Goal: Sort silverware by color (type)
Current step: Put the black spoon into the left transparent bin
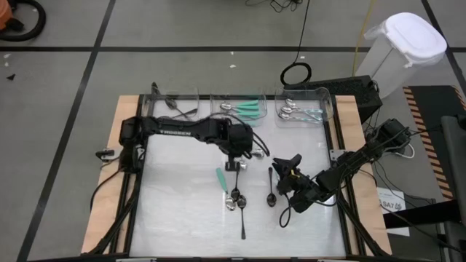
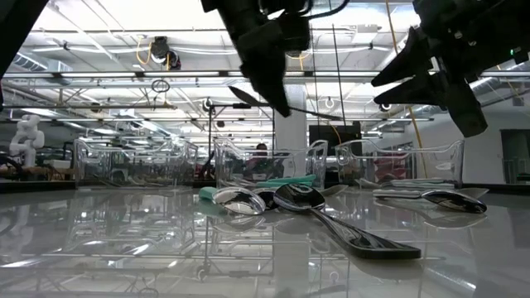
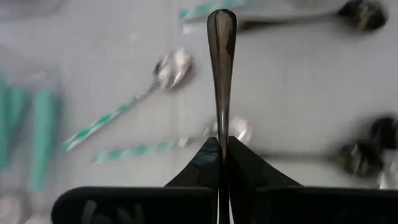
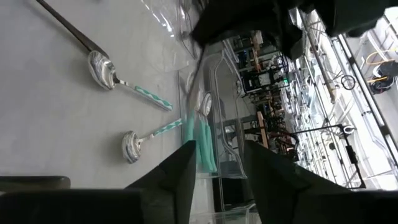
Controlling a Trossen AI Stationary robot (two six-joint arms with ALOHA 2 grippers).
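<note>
Surface (image 1: 182, 218): pale, glossy, framed by wooden edging, carrying all items below.

Bins, three, clear plastic, in a row along the far edge: left bin (image 1: 175, 102) holds dark utensils; middle bin (image 1: 244, 98) holds teal-handled pieces; right bin (image 1: 306, 100) holds silver pieces with pale handles.

Left arm (image 1: 182, 131): dark, reaching across from the left side toward mid-surface. Left gripper (image 1: 234, 154), raised above the surface, fingers (image 3: 205, 165) pressed together, pinching a dark spoon (image 3: 221, 37) by its handle; the spoon projects straight forward from the fingertips, clear of the surface.

Right arm (image 1: 349, 164): dark, entering from the right side. Right gripper (image 1: 287, 166), above the surface near the loose cutlery, fingers (image 4: 180, 171) spread apart, nothing between them.

Loose silverware, mid-surface, between the two grippers: teal-handled spoon (image 1: 221, 180) lying just beside a pair of dark spoon bowls (image 1: 234, 200); long dark utensil (image 1: 242, 218) running toward the near edge; dark spoon on the surface (image 1: 271, 191) close to the right gripper.
</note>
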